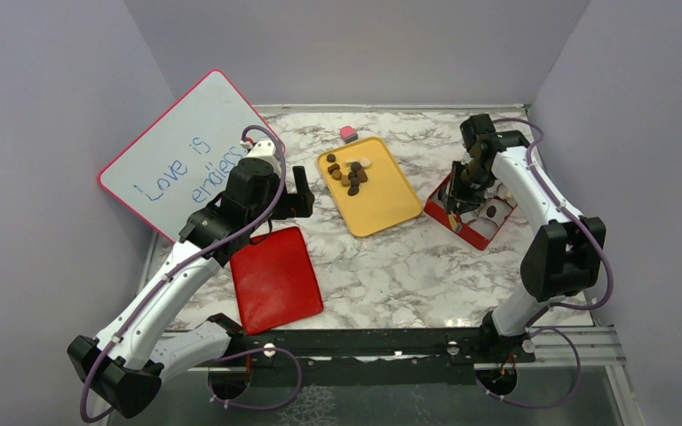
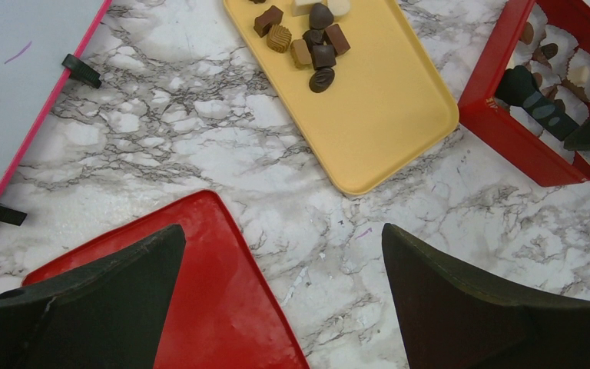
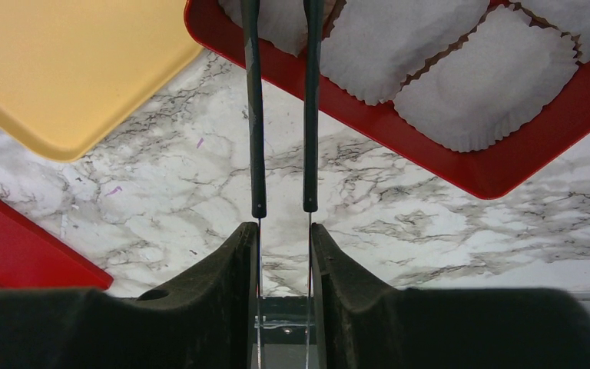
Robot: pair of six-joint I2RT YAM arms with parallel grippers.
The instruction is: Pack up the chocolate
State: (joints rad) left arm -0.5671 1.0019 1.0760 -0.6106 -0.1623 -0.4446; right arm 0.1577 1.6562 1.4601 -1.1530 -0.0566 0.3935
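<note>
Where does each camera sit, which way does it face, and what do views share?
Top external: above and behind the bases, looking down on the table; left arm and right arm show.
Left wrist: looks down over red lid and yellow tray with chocolates; own jaws wide apart.
Right wrist: looks down at red box; own jaws closed on tongs.
Shared: both wrist views catch tray, lid, box, tongs.

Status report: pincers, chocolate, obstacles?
Left pincer open. Right pincer shut on thin black tongs over red box. Brown chocolate pieces mostly on yellow plastic tray. No obstacles.
</note>
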